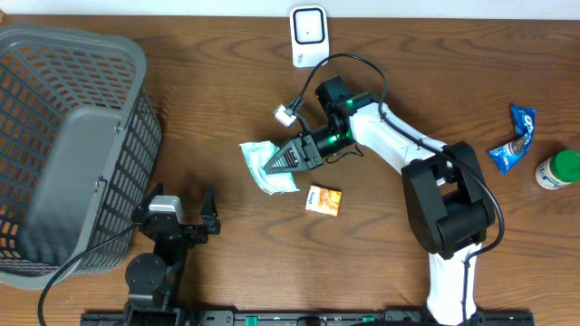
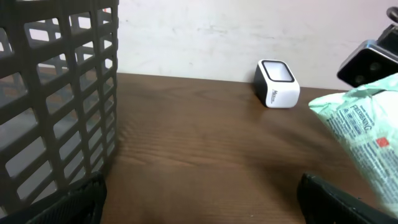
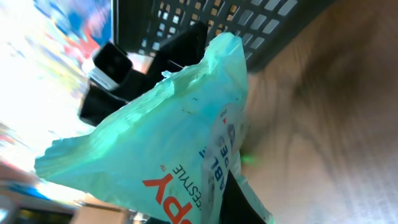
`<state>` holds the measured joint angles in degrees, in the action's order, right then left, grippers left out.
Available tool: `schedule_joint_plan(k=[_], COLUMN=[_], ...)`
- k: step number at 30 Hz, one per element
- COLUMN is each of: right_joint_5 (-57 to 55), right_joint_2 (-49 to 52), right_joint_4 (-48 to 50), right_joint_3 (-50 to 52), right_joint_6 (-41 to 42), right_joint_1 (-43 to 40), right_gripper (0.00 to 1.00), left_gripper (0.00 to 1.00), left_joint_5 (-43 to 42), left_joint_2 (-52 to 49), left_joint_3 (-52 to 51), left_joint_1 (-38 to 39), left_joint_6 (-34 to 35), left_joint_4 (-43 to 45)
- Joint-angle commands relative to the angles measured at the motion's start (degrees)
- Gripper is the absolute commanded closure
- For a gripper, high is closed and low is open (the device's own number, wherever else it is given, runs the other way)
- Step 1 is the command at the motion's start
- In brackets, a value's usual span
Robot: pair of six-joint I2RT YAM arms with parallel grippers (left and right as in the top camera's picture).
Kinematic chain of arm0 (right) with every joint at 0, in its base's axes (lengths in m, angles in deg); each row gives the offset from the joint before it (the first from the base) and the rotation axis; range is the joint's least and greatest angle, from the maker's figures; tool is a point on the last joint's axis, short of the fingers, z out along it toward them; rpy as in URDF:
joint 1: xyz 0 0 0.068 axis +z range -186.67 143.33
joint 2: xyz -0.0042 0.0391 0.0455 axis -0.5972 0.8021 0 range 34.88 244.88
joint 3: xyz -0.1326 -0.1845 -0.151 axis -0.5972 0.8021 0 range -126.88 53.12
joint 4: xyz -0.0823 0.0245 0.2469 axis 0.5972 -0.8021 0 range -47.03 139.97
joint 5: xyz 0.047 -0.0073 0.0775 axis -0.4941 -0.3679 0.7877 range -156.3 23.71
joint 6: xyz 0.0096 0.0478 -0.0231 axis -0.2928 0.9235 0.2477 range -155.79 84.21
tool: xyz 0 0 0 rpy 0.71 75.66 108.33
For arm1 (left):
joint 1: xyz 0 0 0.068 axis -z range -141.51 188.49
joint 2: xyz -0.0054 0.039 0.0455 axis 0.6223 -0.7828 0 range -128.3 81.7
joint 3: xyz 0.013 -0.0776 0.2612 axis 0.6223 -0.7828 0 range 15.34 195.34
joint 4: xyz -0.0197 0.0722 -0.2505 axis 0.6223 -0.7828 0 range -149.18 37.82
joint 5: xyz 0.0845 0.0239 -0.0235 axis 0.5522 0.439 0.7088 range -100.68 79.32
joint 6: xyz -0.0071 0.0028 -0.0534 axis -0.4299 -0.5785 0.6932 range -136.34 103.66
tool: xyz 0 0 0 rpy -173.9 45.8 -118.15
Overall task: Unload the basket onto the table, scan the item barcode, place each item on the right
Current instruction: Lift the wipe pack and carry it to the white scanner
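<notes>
The item, a mint-green packet (image 1: 265,170) with orange lettering, is off the table and pinched in my right gripper (image 1: 283,161), which is shut on one of its edges. In the right wrist view the packet (image 3: 149,137) fills the frame and one dark finger (image 3: 235,200) shows behind it. No barcode shows on it. The white scanner (image 1: 308,35) stands at the table's back edge, beyond the packet. My left gripper (image 1: 184,215) is open near the front left, with nothing between its fingers (image 2: 78,200). It sees the scanner (image 2: 277,83) and the packet (image 2: 364,127).
A large grey mesh basket (image 1: 63,136) takes up the left side, close to my left gripper. A small orange packet (image 1: 323,199) lies just in front of the held item. A blue packet (image 1: 514,138) and a green-lidded bottle (image 1: 556,169) sit at the far right.
</notes>
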<state>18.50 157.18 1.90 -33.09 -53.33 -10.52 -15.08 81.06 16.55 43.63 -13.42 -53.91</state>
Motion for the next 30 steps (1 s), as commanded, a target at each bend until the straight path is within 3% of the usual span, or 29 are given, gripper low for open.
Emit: schedule_joint_plan(k=[1, 10, 16, 25, 30], right_joint_5=[4.7, 4.7, 4.7, 4.5, -6.9], right_joint_2=[-0.7, -0.7, -0.7, -0.7, -0.9], right_joint_4=[-0.2, -1.3, -8.7, -15.2, -10.8], right_joint_3=[0.0, 0.1, 0.1, 0.1, -0.2], right_joint_6=[11.8, 17.1, 27.0, 26.9, 24.4], right_joint_1=[-0.2, -0.2, -0.2, -0.2, -0.2], right_gripper=[0.99, 0.99, 0.99, 0.99, 0.99], left_gripper=[0.02, 0.02, 0.02, 0.02, 0.02], left_joint_5=[-1.2, -1.2, -1.2, -1.2, -1.2], left_joint_2=[0.3, 0.3, 0.3, 0.3, 0.3], left_joint_3=[-1.0, -1.0, -1.0, -1.0, -1.0], left_joint_1=[0.0, 0.0, 0.0, 0.0, 0.0], left_joint_6=[-0.5, -0.5, -0.5, -0.5, -0.5], left_joint_4=[-1.8, -1.8, -1.8, -1.8, -1.8])
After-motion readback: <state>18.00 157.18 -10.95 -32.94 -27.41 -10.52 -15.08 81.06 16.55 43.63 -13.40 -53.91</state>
